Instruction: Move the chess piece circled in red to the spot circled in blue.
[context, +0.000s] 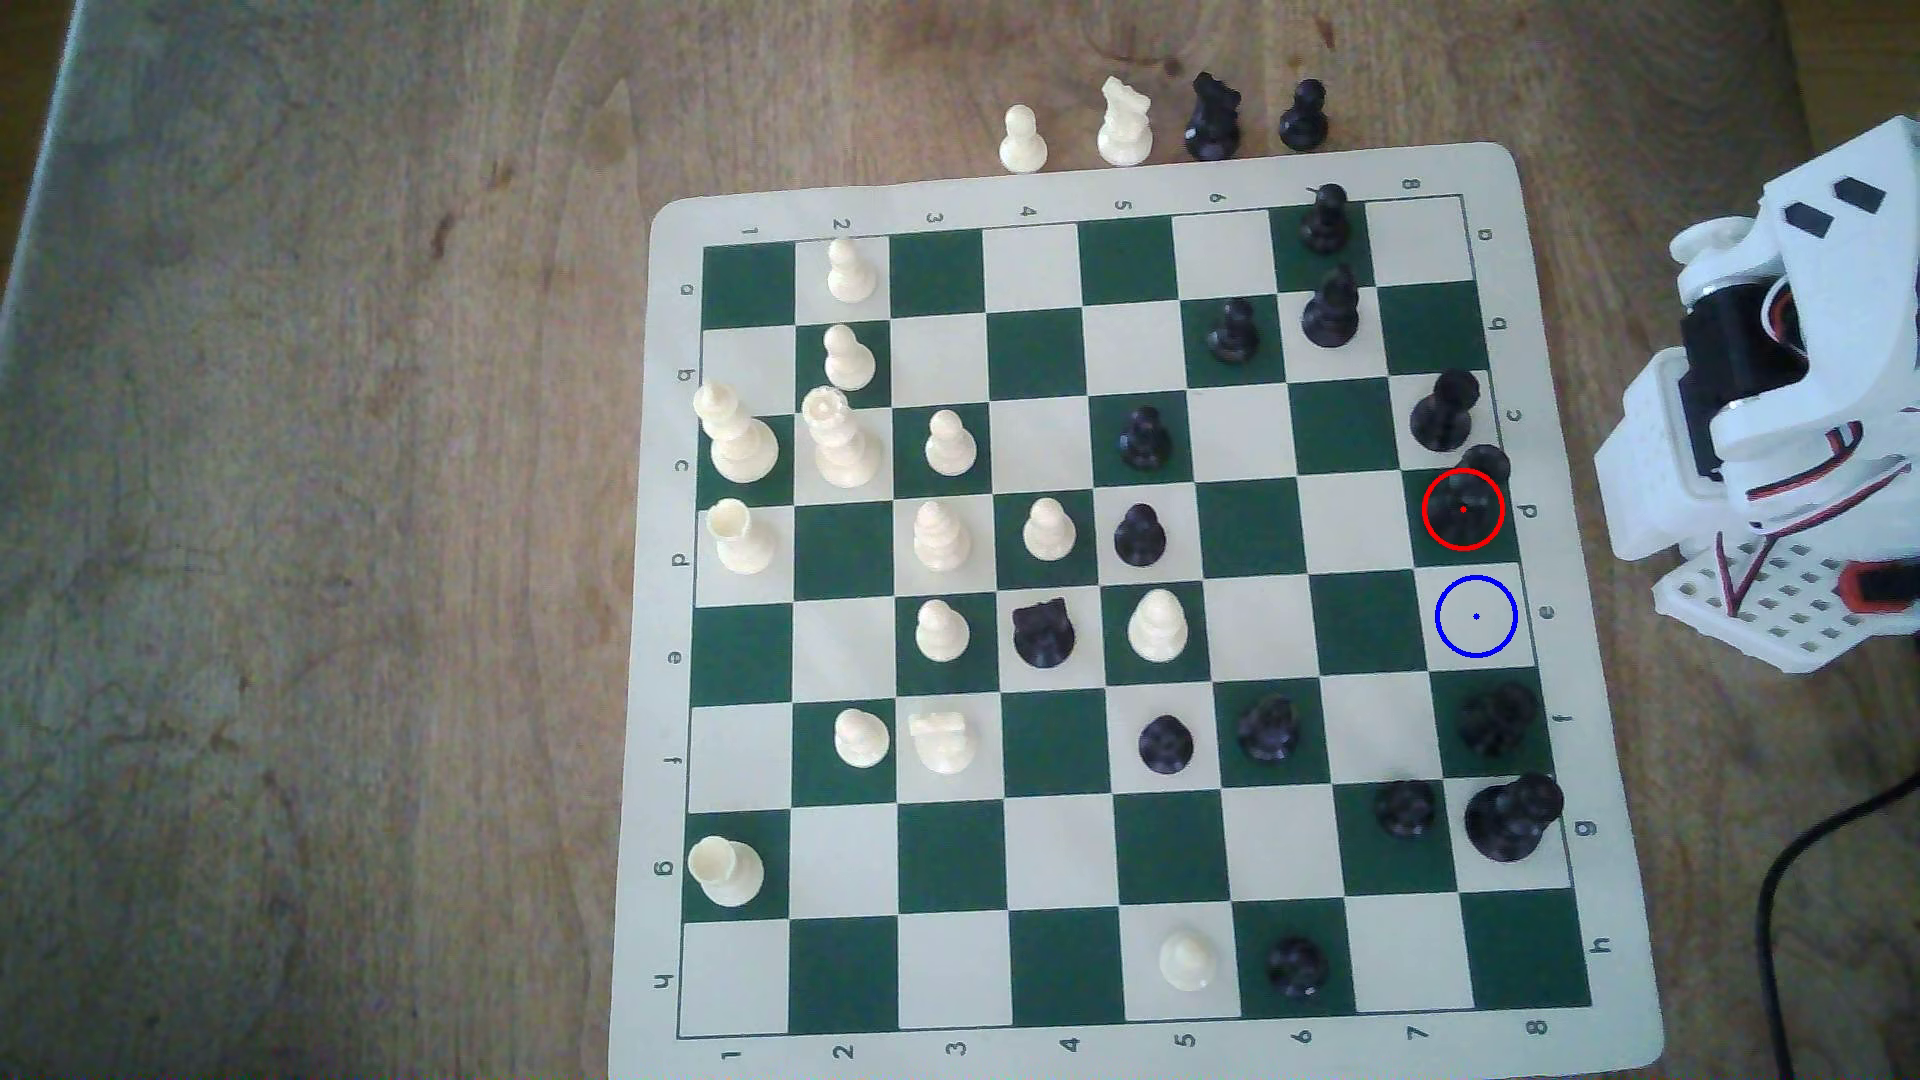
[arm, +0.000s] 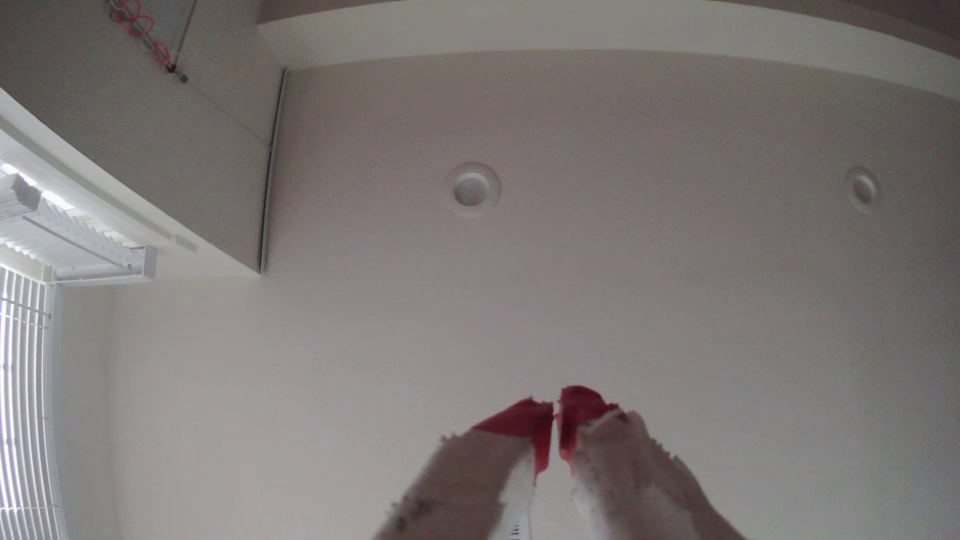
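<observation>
The chess piece (context: 1467, 496) is a tall black piece ringed in red on a green square at the board's edge on the exterior view's right. Its knobby head leans toward the board's rim. The spot (context: 1475, 616) is the cream square just below it in that view, ringed in blue with a centre dot and bare. My white arm (context: 1787, 343) sits folded off the board, at the exterior view's right edge. In the wrist view my gripper (arm: 556, 410) points up at the ceiling, its red-taped fingertips (arm: 524, 420) closed together with nothing between them.
A black piece (context: 1444, 410) stands one square above the circled one, and another black piece (context: 1496, 719) one square below the spot. Many black and white pieces crowd the green-and-cream board (context: 1590, 665). Several captured pieces (context: 1125, 123) stand on the wooden table beyond it. A black cable (context: 1787, 872) lies at the right.
</observation>
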